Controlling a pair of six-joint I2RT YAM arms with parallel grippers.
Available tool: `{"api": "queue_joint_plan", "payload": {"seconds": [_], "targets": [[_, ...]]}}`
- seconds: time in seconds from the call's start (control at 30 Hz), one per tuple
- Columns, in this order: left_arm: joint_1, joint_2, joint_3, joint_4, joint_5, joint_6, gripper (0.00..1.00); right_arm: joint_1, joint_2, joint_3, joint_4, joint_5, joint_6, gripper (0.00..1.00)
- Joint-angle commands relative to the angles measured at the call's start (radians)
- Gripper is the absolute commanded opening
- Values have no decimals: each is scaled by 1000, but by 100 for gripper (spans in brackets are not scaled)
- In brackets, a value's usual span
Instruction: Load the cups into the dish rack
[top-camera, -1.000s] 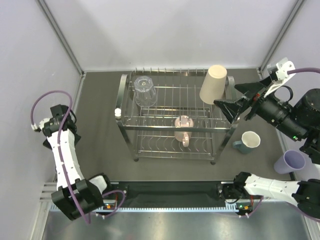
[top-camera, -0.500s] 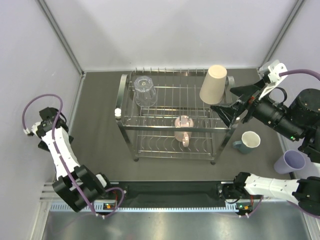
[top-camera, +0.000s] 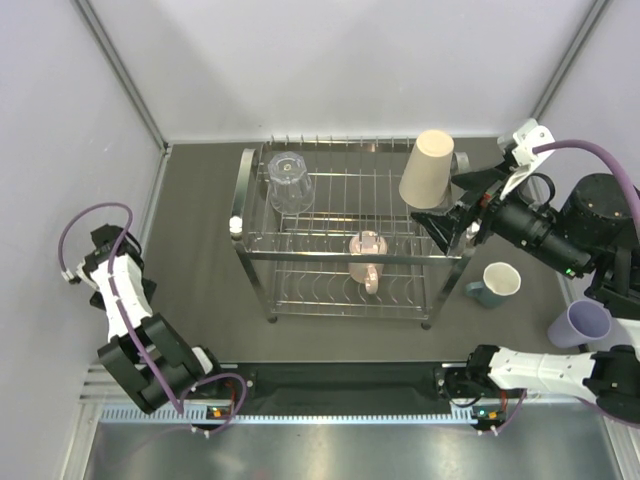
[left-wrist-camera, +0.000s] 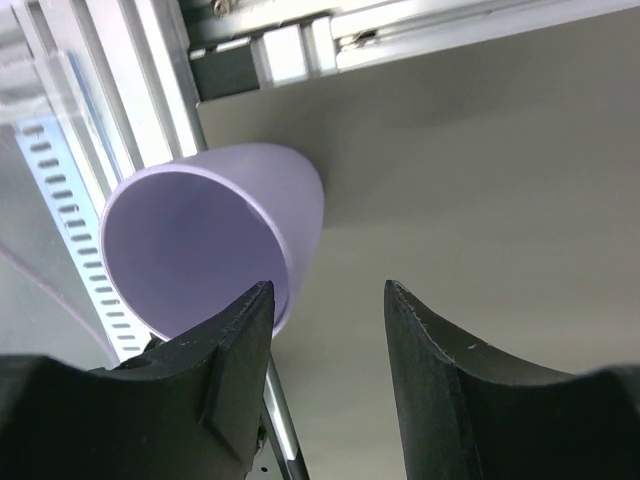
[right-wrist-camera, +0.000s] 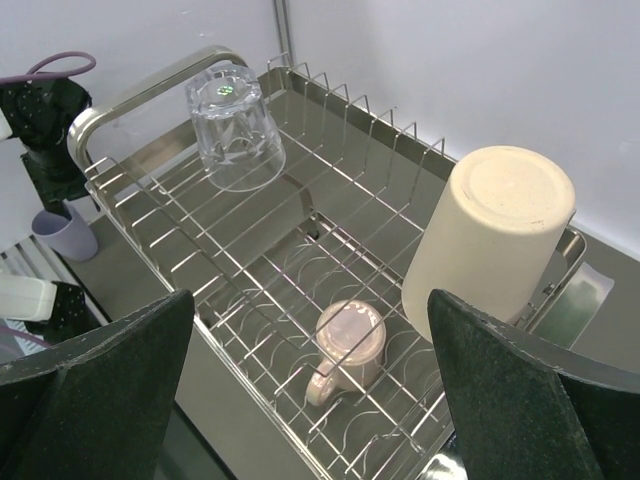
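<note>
The chrome dish rack (top-camera: 246, 165) stands mid-table and also shows in the right wrist view (right-wrist-camera: 150, 90). On its top tier a clear glass (top-camera: 290, 181) and a tall beige tumbler (top-camera: 428, 168) stand upside down. A pink mug (top-camera: 367, 256) lies upside down on the lower tier. A teal mug (top-camera: 496, 283) and a lavender tumbler (top-camera: 580, 323) stand on the table at the right. My left gripper (left-wrist-camera: 325, 335) is open and empty, just beside a second lavender tumbler (left-wrist-camera: 215, 230) at the far left. My right gripper (top-camera: 436, 202) is open and empty above the rack's right end.
An aluminium frame rail (left-wrist-camera: 300, 45) and a perforated strip run close behind the left lavender tumbler. Grey walls close in the table on three sides. The left arm (top-camera: 125, 300) is folded against the left wall.
The left wrist has moved down beside the left wall. The right gripper has edged left, closer over the rack's right end. The cups have not moved.
</note>
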Motion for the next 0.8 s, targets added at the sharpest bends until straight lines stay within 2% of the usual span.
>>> {"api": "queue_joint_plan", "payload": {"seconds": [0.0,0.23,0.33,0.43,0.47,0.6,0.77], "targets": [[15,-5,-25,27,-32,-50,53,20,2,38,20,37,-23,100],[49,18,-45,58,-57,-57,51,20,13,41,20,48,-19,100],[49,26,-53,59,-66,-67,47,22,28,62,17,68,-11,100],[49,11,-56,56,-78,-74,33,22,64,116,-8,99,20,100],[49,9,-56,56,-83,-74,22,22,71,136,-8,108,29,100],[49,32,-56,76,-55,-64,0,22,100,144,-3,149,82,100],[41,32,-24,94,172,-71,0,20,117,139,-29,189,185,100]]}}
